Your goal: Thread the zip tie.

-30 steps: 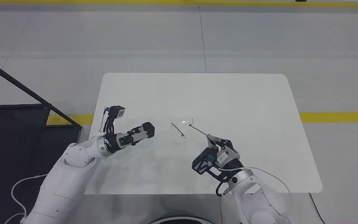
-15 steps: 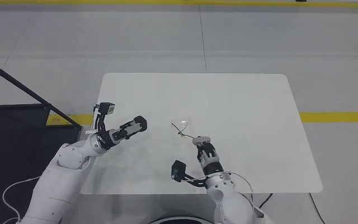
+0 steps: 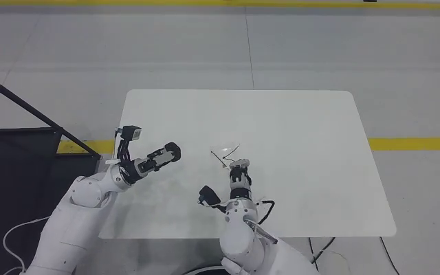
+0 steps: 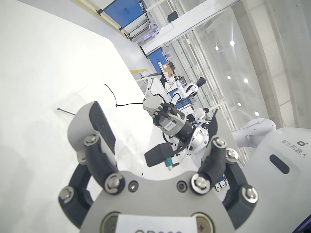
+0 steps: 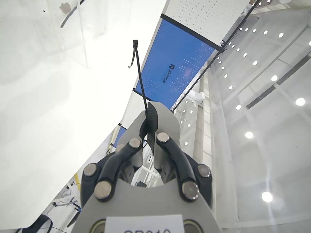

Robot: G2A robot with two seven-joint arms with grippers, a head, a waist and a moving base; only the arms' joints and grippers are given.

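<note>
Right gripper [image 5: 148, 113] is clenching its fingers [image 5: 153, 120] on the strap of the black zip tie [image 5: 139, 73]. Its own wrist view is showing the strap running straight out from the pinch to the small head, with a short curved end bending back off the head. Top view is reducing the tie to a thin dark line just far of the gripper, over the middle of the white surface [image 3: 309, 137]. Left wrist view is giving the side angle, where the tie is looking lifted off the surface.

Left gripper [image 3: 169, 150] is hovering over the left part of the surface, well apart from the tie. Its fingers [image 4: 102, 124] are spread wide and gripping nothing.

Clear holder [image 5: 73, 32] is standing on the surface just beside the tie. Right wrist view is showing a dark strip [image 5: 69, 16] and a small grey bit [image 5: 64, 7] in or behind it, cannot tell which. Left wrist view is showing a thin dark stick [image 4: 66, 111] lying flat on the surface near the tie; cannot tell if it is that strip.
</note>
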